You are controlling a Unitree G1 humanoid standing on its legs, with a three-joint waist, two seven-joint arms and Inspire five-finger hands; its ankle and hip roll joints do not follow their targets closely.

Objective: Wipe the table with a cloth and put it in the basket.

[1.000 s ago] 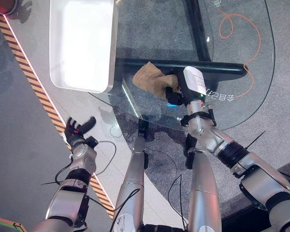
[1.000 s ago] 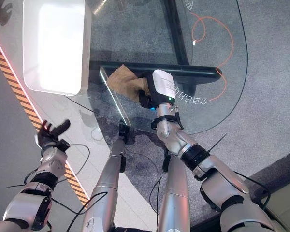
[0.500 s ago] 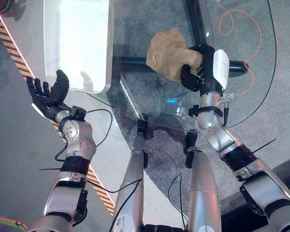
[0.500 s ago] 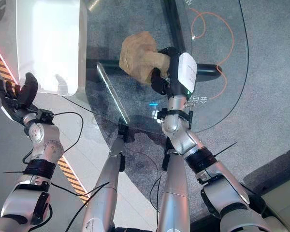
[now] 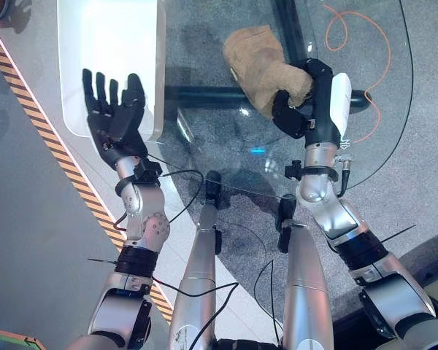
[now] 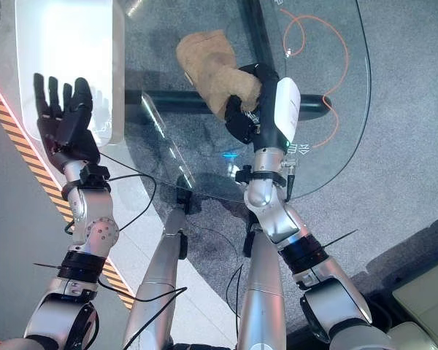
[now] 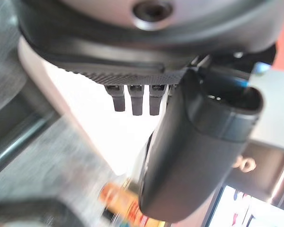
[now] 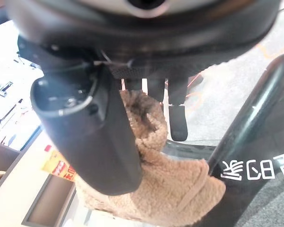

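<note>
Left eye view. Tan cloth [image 5: 259, 62] at upper centre of the frame, raised over the glass table [image 5: 226, 138]. Right hand [image 5: 306, 102] sits just right of it, fingers curled round the cloth's lower right end; most of the cloth spreads up and left past the hand. White basket [image 5: 157, 87] in the upper left corner, partly over the table's left edge; what can be seen of its inside holds nothing. Left hand [image 5: 115, 113] at left of centre, palm to the camera, fingers straight and spread, overlapping the basket's lower right rim. It holds nothing. Orange cord [image 5: 365, 44] loops beneath the glass, upper right. Striped floor tape [image 5: 58, 146] runs diagonally down the left side.

Right eye view. Same layout. Cloth [image 6: 208, 65] upper centre, right hand [image 6: 259, 109] clamped on its lower right end. Left hand [image 6: 62, 117] spread wide at upper left, beside the basket [image 6: 118, 73] rim. Cloth and basket well apart, with bare glass between them.

Left wrist view. Left hand [image 7: 199, 146], thumb large in the foreground, fingers [image 7: 135, 99] straight in a short row. Bright white surface past them; nothing between thumb and fingers.

Right wrist view. Right hand [image 8: 90, 127], thumb pressed along the cloth [image 8: 175, 184], fingers [image 8: 177, 120] on its far side. Fleecy tan fabric bunches between them and hangs out past the thumb. Dark table bar [image 8: 255, 142] at right of the frame.
</note>
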